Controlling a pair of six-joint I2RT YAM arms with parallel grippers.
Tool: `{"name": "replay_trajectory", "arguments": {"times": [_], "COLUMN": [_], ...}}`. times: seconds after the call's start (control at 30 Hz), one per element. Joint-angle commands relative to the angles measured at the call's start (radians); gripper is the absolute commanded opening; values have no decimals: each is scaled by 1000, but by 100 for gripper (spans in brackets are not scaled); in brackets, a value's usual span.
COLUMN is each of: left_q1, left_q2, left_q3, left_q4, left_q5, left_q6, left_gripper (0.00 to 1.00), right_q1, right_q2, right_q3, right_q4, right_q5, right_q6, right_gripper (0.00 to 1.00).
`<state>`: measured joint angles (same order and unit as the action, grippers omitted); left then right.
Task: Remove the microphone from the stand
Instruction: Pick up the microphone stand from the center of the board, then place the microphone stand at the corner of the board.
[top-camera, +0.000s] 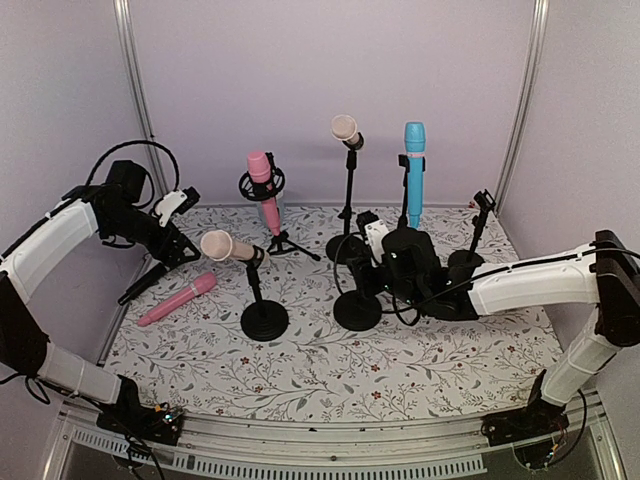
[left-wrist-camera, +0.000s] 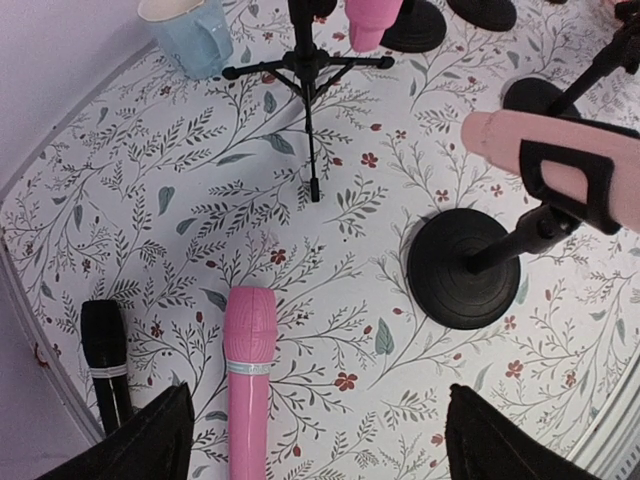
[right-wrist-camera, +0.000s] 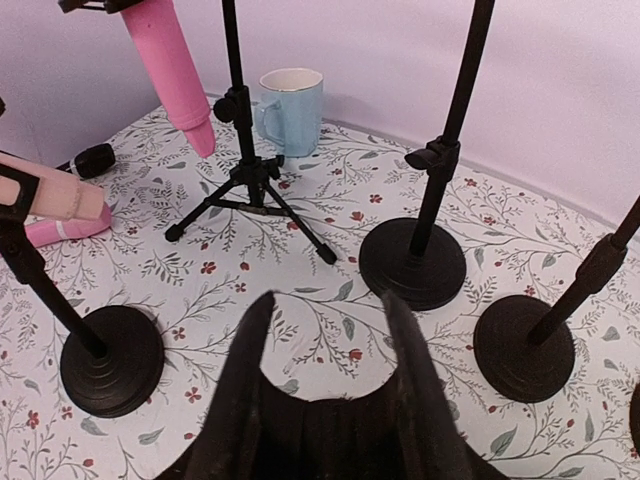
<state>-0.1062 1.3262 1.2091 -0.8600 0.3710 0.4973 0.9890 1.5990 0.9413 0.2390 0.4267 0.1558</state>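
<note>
1. Pale lilac walls closed in a table laid with a floral cloth (top-camera: 400, 370), and several microphone stands stood on it.
2. Right gripper (right-wrist-camera: 330, 300): jaws partly open and holding an empty black microphone stand, with its top showing in the gap. It sat well above the table, higher than the stand bases.
3. Left gripper (left-wrist-camera: 318, 400): jaws wide and empty, off at the table's left side. Below it a loose pink microphone (left-wrist-camera: 248, 390) and a black microphone (left-wrist-camera: 108, 360) lay flat on the cloth, off any stand.
4. Outward from the right gripper, the tall stand (right-wrist-camera: 437, 190) rose just ahead to the right and the tripod (right-wrist-camera: 247, 185) ahead to the left. A hanging pink microphone (right-wrist-camera: 165, 60) sat in the tripod's mount, with a blue mug (right-wrist-camera: 292, 105) behind it.
5. Further left, the short stand (right-wrist-camera: 110, 360) carried a peach microphone (right-wrist-camera: 45, 200), tilted in its clip.
6. The top view showed a cream microphone (top-camera: 345, 128) on the tall stand, well above the right gripper. A blue microphone (top-camera: 414, 165) stood upright on a stand behind the right arm.
7. Judged step: moving the empty stand in the right gripper, with four microphones mounted. I could not tell which one was the target.
8. Next move, as judged:
   - carry the empty stand to the right;
   - set it down on the cloth;
   - release the stand, leaving the microphones in their clips.
</note>
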Motion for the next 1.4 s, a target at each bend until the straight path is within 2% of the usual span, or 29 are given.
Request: {"name": "replay_trajectory", "arguments": {"times": [0.0,0.17,0.23,0.57,0.77,0.9,1.07,1.13,1.23,1.3,1.37], "left_q1": [-14,-14,-14,-15,-17,-17,-17,-18,-17,-19,-19], "left_q2": [-22,-23,-23,-34,-33,-39,-44,-44,-44,-44,-45], "left_q3": [13,12,13,16,10,5,-1,-3,-6,-6,-6], "left_q4": [-25,-27,-27,-37,-42,-42,-44,-45,-44,-45,-49], "left_q5": [3,7,9,14,17,23,27,31,41,47,54], "left_q6": [13,15,15,19,23,25,32,33,34,34,35], "left_gripper": [88,88,88,88,88,88,88,88,88,88,88], "right_q1": [9,-2,-26,-261,-420,-467,-496,-507,-518,-524,-524], "right_q2": [12,-37,-75,-243,-238,-204,-219,-235,-259,-275,-289], "right_q3": [27,-36,-67,-217,-210,-190,-178,-177,-179,-175,-164], "right_q4": [1,-4,-22,-89,-104,-142,-222,-255,-303,-330,-359], "right_q5": [108,182,188,245,294,349,406,421,443,443,443], "right_q6": [-26,-61,-65,-89,-90,-41,61,97,146,176,191], "right_gripper": [39,16,11,7,7,7,16,26,32,47,55]}}
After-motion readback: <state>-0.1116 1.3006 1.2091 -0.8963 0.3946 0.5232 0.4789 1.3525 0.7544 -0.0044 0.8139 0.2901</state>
